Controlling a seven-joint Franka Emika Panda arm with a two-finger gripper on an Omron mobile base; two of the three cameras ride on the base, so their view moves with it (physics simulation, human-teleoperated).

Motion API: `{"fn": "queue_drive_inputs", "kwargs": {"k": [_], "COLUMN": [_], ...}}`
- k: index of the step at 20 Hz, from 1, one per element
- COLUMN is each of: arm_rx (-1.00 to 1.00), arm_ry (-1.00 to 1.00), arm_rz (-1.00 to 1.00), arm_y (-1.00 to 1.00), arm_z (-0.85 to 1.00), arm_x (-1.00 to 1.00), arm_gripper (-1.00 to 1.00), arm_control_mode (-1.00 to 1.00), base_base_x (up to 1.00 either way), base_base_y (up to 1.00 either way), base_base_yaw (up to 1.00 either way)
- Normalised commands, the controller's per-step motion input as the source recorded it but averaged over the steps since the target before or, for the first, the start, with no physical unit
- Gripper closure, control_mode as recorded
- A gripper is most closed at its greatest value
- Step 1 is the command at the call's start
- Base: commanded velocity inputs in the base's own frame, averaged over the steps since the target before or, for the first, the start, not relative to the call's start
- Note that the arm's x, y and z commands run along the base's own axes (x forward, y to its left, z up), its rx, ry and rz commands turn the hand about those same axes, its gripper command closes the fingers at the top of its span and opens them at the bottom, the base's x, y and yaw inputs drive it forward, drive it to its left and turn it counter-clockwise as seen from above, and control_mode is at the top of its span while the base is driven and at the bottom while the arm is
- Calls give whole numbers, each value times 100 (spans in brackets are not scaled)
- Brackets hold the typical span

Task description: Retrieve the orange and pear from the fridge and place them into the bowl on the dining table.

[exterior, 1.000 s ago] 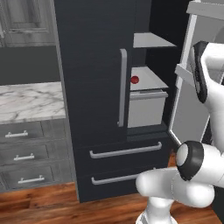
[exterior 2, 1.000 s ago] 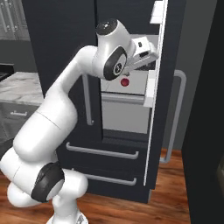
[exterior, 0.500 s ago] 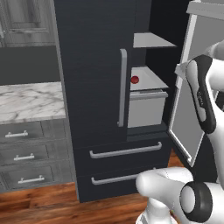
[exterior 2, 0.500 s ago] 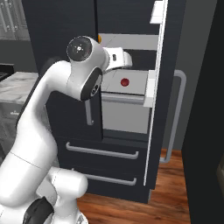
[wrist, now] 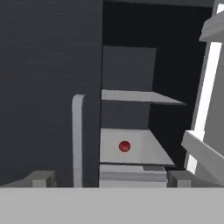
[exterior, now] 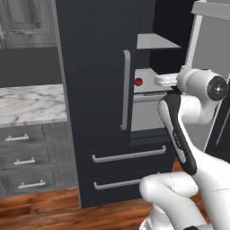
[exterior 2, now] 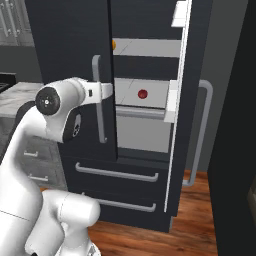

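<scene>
The fridge is tall and black, its left door shut and its right door swung open. On the upper shelf, a sliver of the orange peeks past the shut door's edge. The pear, the bowl and the dining table are out of view. My gripper is level in front of the opening, facing the shelves. It is open, its fingertips set wide apart with nothing between them. From the base views the hand hovers just outside the fridge, near the shut door's bar handle.
A small red round object lies on the middle shelf above a light-grey bin. Two drawers with grey handles sit below. A marble counter over grey cabinets stands to the left. The open door's handle juts out on the right.
The arm has swung round and its hand has dropped from up outside the opening to the middle shelf's height, back toward the shut door's handle. The gripper stayed open. The base has not moved.
</scene>
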Motion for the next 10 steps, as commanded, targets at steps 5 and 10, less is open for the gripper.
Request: {"fn": "queue_drive_inputs", "kwargs": {"k": [5,10], "arm_rx": [20,14], "arm_ry": [21,34], "arm_rz": [6,13], "arm_y": [92,54], "arm_z": [0,0], "arm_x": [10,11], "arm_gripper": [-100,-100], "arm_control_mode": [-100,-100], "base_base_x": [0,0], "base_base_y": [0,0], "base_base_yaw": [0,0]}}
